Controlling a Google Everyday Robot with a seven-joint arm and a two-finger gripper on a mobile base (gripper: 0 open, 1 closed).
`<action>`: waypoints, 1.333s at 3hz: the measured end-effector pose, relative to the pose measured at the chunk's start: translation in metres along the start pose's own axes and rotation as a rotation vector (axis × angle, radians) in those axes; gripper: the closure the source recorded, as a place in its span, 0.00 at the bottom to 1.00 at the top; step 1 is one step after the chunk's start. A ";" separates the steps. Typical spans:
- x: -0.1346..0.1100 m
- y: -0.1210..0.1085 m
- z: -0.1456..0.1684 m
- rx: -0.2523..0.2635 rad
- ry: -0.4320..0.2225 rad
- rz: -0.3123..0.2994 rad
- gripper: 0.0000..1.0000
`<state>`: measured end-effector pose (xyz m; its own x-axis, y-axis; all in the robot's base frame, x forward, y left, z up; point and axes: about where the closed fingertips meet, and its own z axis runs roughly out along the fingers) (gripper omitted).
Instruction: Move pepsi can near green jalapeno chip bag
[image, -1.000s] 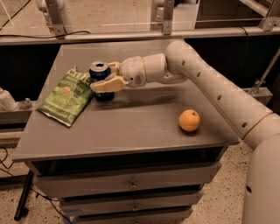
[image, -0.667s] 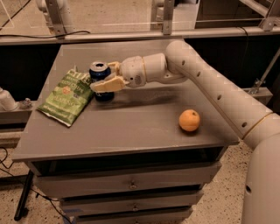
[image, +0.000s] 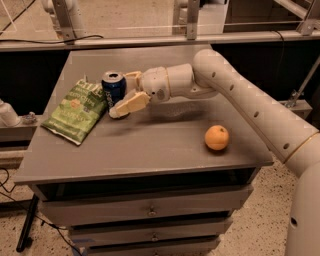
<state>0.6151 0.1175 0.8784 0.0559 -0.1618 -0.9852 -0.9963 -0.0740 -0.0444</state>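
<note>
Upright on a flat grey counter (image: 165, 150) with drawers beneath, at the upper left of the frame: a small dark blue pepsi can (image: 113, 89) with a silver top and white lettering. Just left of it, lying flat and slanting down toward the counter's left edge: a crinkled, pale green jalapeno chip bag (image: 75, 111) with white lettering and a small picture. Upper right corner of the bag right beside the can's base; touching or not, cannot tell.

Reaching in from the right edge of the frame and slanting up-left over the counter: a thick white jointed robot arm (image: 240, 95). At its end, a cream-coloured gripper (image: 122, 96), close against the right side of the can and partly in front of its base. Not clenched on the can: released, fully open.

Right of centre, well apart from can and bag: a round orange fruit (image: 217, 137), near the counter's front right edge. Across the top of the frame, behind the counter: a pale metal rail (image: 150, 41) with upright posts. At the bottom right: speckled floor (image: 260, 225).
</note>
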 end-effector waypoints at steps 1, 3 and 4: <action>-0.007 0.002 -0.007 0.017 0.001 -0.005 0.00; -0.053 -0.039 -0.100 0.221 0.005 -0.020 0.00; -0.099 -0.066 -0.178 0.394 -0.040 -0.068 0.00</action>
<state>0.6867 -0.0366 1.0086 0.1279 -0.1310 -0.9831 -0.9397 0.3009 -0.1624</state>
